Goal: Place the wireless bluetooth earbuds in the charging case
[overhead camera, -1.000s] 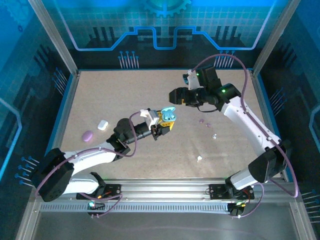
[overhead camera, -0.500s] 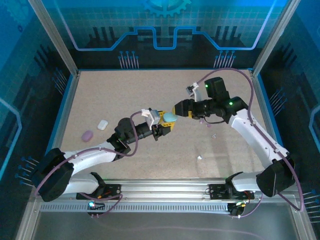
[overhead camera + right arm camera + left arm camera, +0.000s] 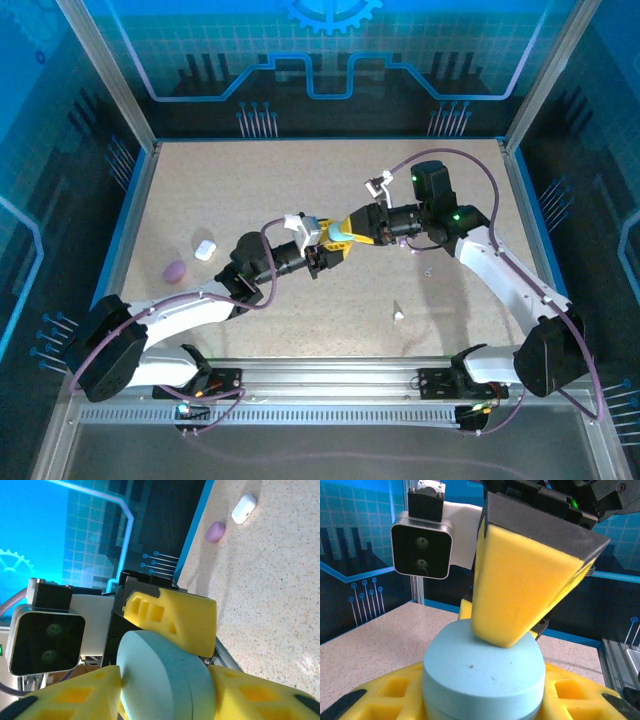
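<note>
Top view: the left gripper (image 3: 334,244) and right gripper (image 3: 351,233) meet mid-table. Both are on the pale blue charging case (image 3: 338,234), which is held above the table (image 3: 300,180). The left jaws pinch the case from the left, and the right jaws clamp the same case from the right. A white earbud (image 3: 398,316) lies loose on the table, near-right of the grippers and well apart from the case. A pale earbud (image 3: 428,270) lies further right, just beside the right forearm. A white case (image 3: 205,249) and a purple case (image 3: 175,271) sit at the left, near each other but not touching. The backdrop (image 3: 320,60) is printed with gear and circuit-line graphics.

Left wrist view: the case (image 3: 482,675) is at lower centre, seated between the left gripper's yellow pads (image 3: 375,700), which hug both sides. One yellow finger (image 3: 520,585) of the right gripper has its tip pressed onto the case's top. The right wrist camera (image 3: 422,542) shows two lenses at far left.

Right wrist view: the case (image 3: 165,680) is squeezed between the right gripper's yellow pads (image 3: 70,695), both touching it. A left-gripper finger (image 3: 172,620) sits on its upper edge. The left wrist camera (image 3: 47,640) is at the left. Beyond them, the white case (image 3: 244,508) and purple case (image 3: 216,531) lie on the table, close together but apart.
</note>
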You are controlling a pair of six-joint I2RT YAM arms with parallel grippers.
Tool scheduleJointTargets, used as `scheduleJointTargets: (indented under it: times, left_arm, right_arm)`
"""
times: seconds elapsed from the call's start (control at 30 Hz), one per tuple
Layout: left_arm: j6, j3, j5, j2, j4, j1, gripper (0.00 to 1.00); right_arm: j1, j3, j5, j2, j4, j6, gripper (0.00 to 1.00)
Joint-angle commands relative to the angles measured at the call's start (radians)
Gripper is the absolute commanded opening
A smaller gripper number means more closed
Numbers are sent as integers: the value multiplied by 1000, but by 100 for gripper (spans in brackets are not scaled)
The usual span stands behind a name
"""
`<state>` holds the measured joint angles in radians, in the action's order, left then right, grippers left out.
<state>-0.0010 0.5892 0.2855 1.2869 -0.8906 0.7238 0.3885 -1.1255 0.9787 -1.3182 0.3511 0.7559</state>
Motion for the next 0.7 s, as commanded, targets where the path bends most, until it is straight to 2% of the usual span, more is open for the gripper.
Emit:
scheduleJointTargets:
  times: [0.0, 0.2, 0.27, 0.53, 0.67]
  left_arm:
    - [-11, 46, 22, 12, -42, 1, 38]
    - [17, 45, -8, 13, 6, 1, 45]
    - [33, 47, -21, 10, 50, 0, 50]
    - [74, 16, -57, -7, 109, -3, 64]
    - [77, -15, -95, -37, 129, -6, 68]
  right_arm:
    - [1, 11, 33, 1, -19, 13, 39]
    - [-17, 21, -26, 9, -30, 41, 24]
    - [-22, 31, -37, 18, -62, 67, 20]
    - [-59, 77, -111, 31, -154, 152, 17]
    - [-94, 107, -208, 20, -185, 165, 18]
